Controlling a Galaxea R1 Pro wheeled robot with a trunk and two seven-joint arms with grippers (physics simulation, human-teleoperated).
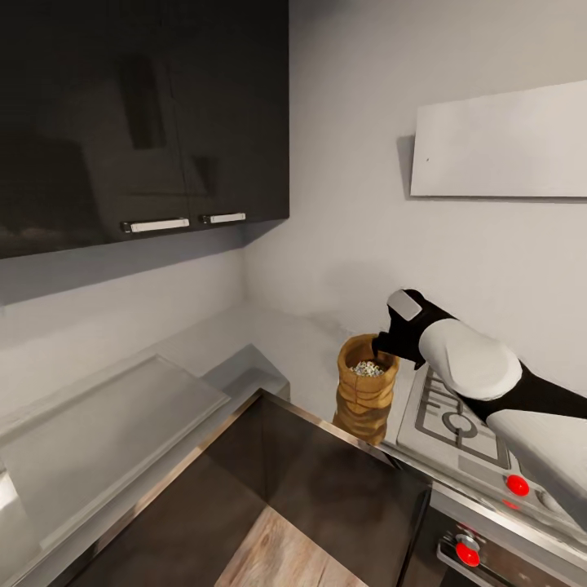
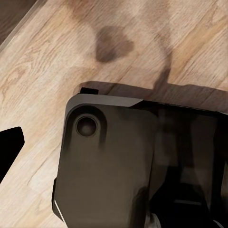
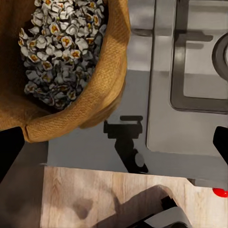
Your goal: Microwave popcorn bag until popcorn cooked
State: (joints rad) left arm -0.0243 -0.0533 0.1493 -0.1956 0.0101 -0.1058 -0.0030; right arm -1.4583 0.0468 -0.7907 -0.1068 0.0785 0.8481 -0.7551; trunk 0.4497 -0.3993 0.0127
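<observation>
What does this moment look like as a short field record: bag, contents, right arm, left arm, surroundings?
bag: popcorn bag upright on the countertop, beside the gas hob
contents: popcorn heaped inside, bag mouth open
right arm: right gripper at the bag's rim, fingers apart; whether it touches the rim cannot be told
left arm: left wrist view looks down at wooden floor and the robot's dark base
surroundings: black wall cabinets above, white hood over the hob
</observation>
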